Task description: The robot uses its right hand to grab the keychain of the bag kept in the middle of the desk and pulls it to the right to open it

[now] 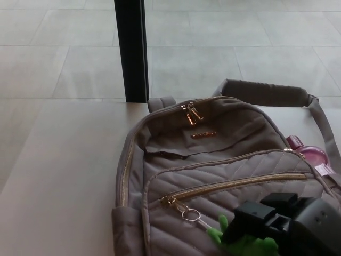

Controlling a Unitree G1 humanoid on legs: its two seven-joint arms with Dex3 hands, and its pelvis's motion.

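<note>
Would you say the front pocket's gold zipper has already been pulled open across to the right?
No: the front pocket zipper is closed along its length, its pull at the left end by the key ring, with the right hand on the green keychain.

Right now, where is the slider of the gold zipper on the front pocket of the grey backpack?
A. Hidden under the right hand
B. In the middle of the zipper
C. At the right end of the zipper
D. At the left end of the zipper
D: the slider sits at the left end of the gold zipper, with a ring and the green keychain trailing toward the right hand.
</note>
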